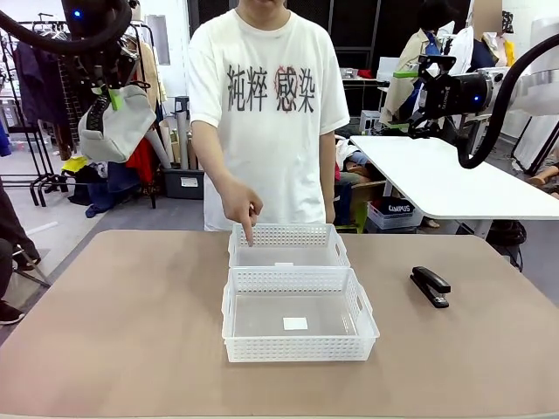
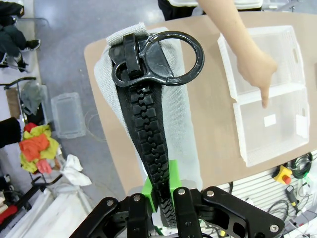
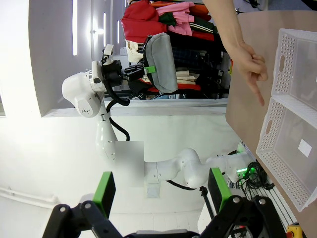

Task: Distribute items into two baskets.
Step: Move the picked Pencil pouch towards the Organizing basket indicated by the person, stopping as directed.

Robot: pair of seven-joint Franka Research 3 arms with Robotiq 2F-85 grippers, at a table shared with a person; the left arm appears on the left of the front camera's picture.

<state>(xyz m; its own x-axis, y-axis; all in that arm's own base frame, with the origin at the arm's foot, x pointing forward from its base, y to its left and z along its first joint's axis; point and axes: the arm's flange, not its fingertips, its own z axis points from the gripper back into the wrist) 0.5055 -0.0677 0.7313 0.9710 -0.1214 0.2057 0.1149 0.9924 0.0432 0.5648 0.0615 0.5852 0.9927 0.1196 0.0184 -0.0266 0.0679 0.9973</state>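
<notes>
Gripping the grey pouch (image 1: 118, 127) along its zipped edge, my left fingers (image 1: 105, 94) are clamped shut on it, high in the air at the left side, well above the table (image 1: 131, 332). In my left wrist view the green pads of the left fingers (image 2: 163, 186) pinch the black zip (image 2: 146, 134) from both sides. The zip runs away from me over the grey fabric of the pouch (image 2: 185, 129) to a large black ring pull (image 2: 171, 57).

My right fingers (image 1: 403, 100) are raised at the right side, spread wide with nothing between them. My right wrist view shows those right fingers (image 3: 161, 191) apart, with the pouch (image 3: 163, 62) far off.

Two white lattice baskets stand touching at the middle of the table. The smaller basket (image 1: 288, 234) is on the person's side and the larger basket (image 1: 297, 349) is nearer to me. Both hold no items; the larger one shows a small white label on its floor.

A person's hand (image 1: 242, 208) points straight down, its fingertip at the left part of the smaller basket.

Lying flat on the table to the right of the baskets, well apart from them, is the black stapler (image 1: 430, 285).
</notes>
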